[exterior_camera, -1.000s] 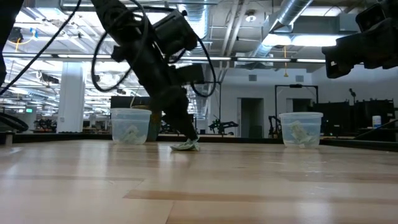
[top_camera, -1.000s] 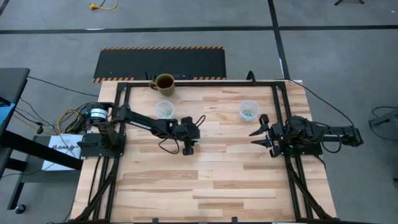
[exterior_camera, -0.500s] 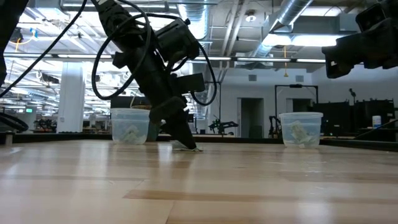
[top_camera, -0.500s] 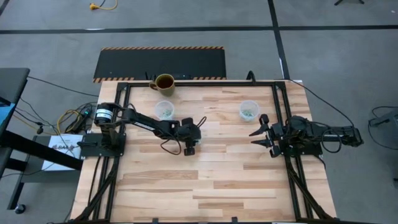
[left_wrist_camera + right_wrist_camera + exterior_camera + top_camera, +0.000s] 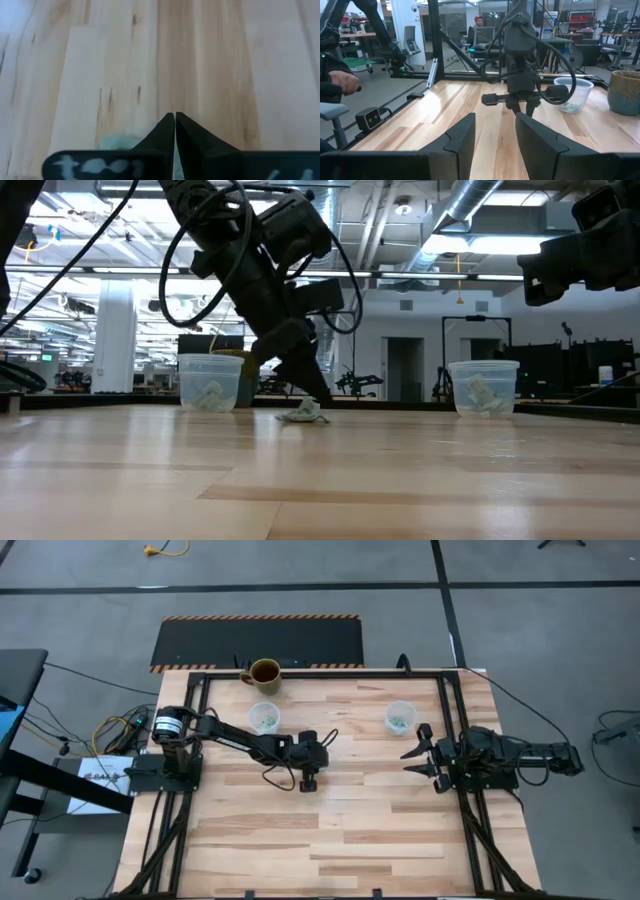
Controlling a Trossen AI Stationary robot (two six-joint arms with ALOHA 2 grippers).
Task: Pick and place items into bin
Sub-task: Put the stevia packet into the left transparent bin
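One item (image 5: 299, 416), a small light-green crinkly wrapped piece, lies on the wooden table near its middle. My left gripper (image 5: 310, 783) slants down onto the table right beside it, shut; in the left wrist view its fingertips (image 5: 175, 116) meet with nothing between them, and the item (image 5: 118, 143) shows beside one finger. My right gripper (image 5: 413, 762) waits open and empty at the table's right side. Two clear cups (image 5: 264, 717) (image 5: 400, 718) at the back hold more such pieces. My left gripper's shut fingertips (image 5: 317, 409) stand on the table beside the item's edge (image 5: 308, 415), slanting down from the table's left. Whether they touch or pinch the wrapper, I cannot tell. The item lies flat on the table.
A brown mug (image 5: 264, 672) stands at the table's far edge behind the left cup. Black frame rails (image 5: 455, 720) run along the table's sides. Bare wood lies toward the near edge. Beyond the table a person sits far off (image 5: 479, 22).
My left gripper has shut at the table top beside the item and shifted slightly toward the table's right edge, tipping a little more. The item has stayed on the table at about the same spot.
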